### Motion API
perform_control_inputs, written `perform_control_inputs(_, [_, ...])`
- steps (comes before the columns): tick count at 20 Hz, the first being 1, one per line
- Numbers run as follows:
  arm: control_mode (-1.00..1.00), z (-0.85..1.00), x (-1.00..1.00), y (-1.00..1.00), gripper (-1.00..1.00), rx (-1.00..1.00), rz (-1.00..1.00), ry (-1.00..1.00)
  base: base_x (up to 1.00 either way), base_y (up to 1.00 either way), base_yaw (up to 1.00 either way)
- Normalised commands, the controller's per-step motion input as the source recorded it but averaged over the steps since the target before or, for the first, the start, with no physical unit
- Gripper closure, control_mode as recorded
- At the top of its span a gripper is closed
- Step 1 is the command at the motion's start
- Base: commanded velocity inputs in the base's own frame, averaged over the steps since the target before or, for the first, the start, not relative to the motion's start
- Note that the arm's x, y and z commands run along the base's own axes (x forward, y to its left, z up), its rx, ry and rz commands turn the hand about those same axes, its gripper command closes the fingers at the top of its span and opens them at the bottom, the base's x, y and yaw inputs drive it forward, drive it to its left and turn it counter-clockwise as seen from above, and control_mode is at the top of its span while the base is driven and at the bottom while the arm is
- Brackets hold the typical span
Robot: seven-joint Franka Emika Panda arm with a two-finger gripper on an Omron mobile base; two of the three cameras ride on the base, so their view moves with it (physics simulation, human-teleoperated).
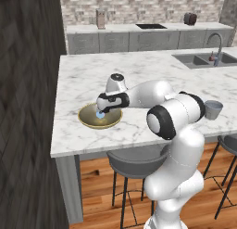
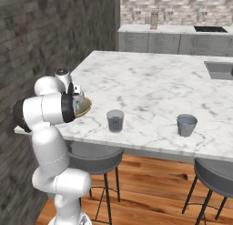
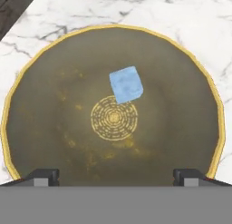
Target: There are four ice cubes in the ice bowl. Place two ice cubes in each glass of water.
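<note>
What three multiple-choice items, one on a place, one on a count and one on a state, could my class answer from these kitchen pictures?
1. Where does the ice bowl stand?
A. in the sink
B. on the marble counter, near its front edge
C. on a stool

2. How many ice cubes can be seen in the bowl in the hand view?
A. one
B. three
C. four

3. How does the gripper stand?
A. shut on a glass
B. shut on the bowl's rim
C. open above the bowl

Answers:
1 B, marble shows all round the bowl.
2 A, a single ice cube lies near the bowl's middle.
3 C, the fingertips stand wide apart, holding nothing.
</note>
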Motion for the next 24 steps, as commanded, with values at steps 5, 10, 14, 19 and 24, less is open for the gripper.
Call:
perform_control_inputs(5, [-1.0, -0.21, 0.25, 0.0, -1.0, 0.0, 0.0, 0.0, 0.0, 0.0, 0.0])
perform_control_inputs(10, [-1.0, -0.34, 0.13, 0.08, -1.0, 0.0, 0.0, 0.01, 0.0, 0.0, 0.0])
perform_control_inputs(14, [-1.0, -0.19, 0.3, 0.1, -1.0, 0.0, 0.0, 0.0, 0.0, 0.0, 0.0])
perform_control_inputs(19, [-1.0, -0.12, 0.4, 0.0, -1.0, -0.01, 0.0, 0.0, 0.0, 0.0, 0.0])
perform_control_inputs(24, [-1.0, -0.12, 0.42, 0.03, -1.0, 0.0, 0.0, 0.0, 0.0, 0.0, 0.0])
